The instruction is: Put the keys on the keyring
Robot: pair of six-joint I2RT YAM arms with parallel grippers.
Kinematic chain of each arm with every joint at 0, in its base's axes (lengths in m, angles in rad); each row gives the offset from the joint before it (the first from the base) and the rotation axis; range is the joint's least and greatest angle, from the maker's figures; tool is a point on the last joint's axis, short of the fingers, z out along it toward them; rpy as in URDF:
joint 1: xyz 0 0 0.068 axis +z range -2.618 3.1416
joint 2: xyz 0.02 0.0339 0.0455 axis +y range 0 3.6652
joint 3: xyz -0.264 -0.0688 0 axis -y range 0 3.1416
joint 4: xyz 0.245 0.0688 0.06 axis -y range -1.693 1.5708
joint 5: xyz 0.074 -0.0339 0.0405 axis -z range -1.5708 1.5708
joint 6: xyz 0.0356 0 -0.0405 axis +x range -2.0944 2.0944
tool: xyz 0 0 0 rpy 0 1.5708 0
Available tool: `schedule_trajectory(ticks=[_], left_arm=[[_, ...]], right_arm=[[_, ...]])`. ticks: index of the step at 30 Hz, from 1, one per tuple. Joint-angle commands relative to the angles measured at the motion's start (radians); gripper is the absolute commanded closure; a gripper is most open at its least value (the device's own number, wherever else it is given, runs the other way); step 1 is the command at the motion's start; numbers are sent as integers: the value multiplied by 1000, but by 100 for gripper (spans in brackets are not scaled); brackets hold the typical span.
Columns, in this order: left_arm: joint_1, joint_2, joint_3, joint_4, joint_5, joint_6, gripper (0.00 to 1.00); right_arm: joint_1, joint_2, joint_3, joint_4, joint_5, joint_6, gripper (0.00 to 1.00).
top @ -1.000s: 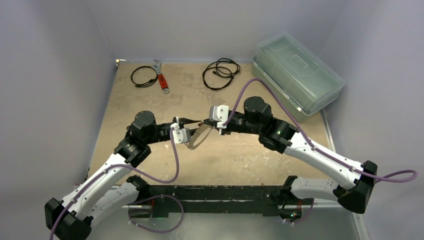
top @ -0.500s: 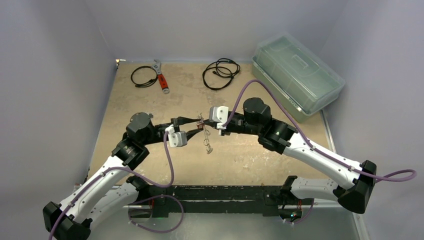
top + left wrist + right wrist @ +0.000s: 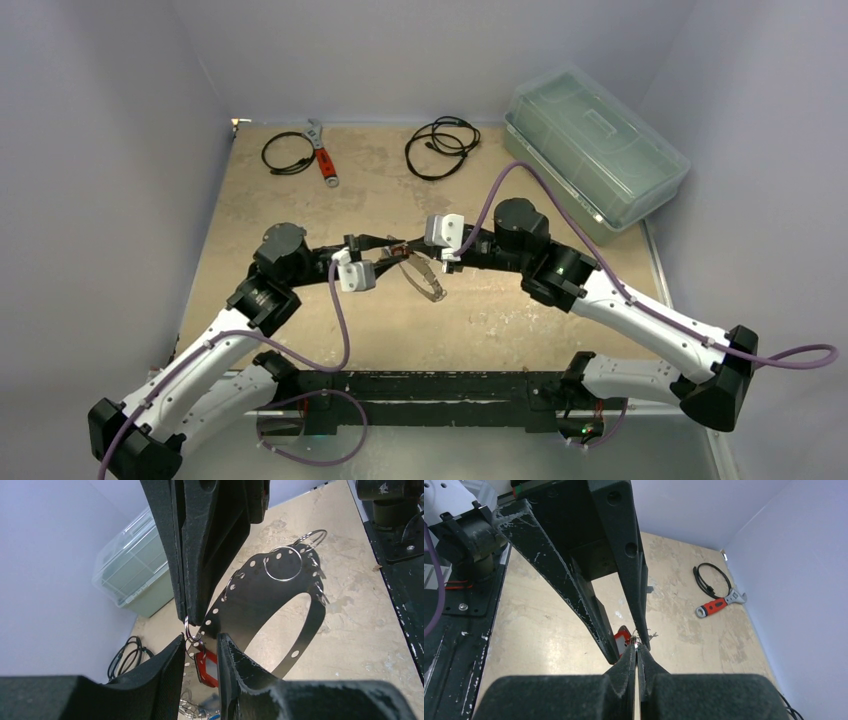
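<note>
The sandy table (image 3: 480, 320) carries a clear plastic box (image 3: 595, 145) at 2 o'clock. A black coiled cable (image 3: 440, 140) lies at 12 o'clock and a second cable (image 3: 285, 170) at 11 o'clock, with a red-handled wrench (image 3: 322, 155) between them. At the centre the two arms meet. There hangs the keyring (image 3: 260, 587), a dark flat plate with punched holes and some small rings on it, pointing toward 5 o'clock. The right gripper (image 3: 636, 652) has its jaws pressed together on a small metal ring (image 3: 188, 630). The left gripper (image 3: 200, 642) has its jaws a little apart, with the red key (image 3: 207, 666) between them. Whether they press on it, I cannot tell.
</note>
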Motion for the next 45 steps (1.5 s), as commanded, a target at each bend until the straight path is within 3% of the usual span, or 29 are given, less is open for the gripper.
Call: schedule_trajectory(ticks=[1, 8, 12, 20, 25, 28, 35, 45], left_arm=[[0, 13, 5, 45, 12, -38, 73], [5, 25, 5, 60, 18, -52, 80], [8, 24, 5, 68, 17, -55, 100], [23, 19, 21, 18, -30, -19, 100], [23, 44, 57, -69, -53, 29, 100], [23, 56, 66, -96, -70, 45, 100], [23, 119, 100, -191, -100, 65, 100], [24, 140, 104, -169, -59, 20, 100]], right_arm=[[0, -34, -3, 82, -15, 12, 100], [0, -33, -3, 80, -39, 23, 100], [1, -32, -2, 84, -62, 28, 100], [0, -39, 0, 47, -11, 29, 99], [0, -52, 15, -15, 84, 4, 65], [0, -41, 53, -92, 136, -25, 56], [1, 68, 197, -336, 209, -93, 56], [12, 146, 232, -354, 121, -93, 59]])
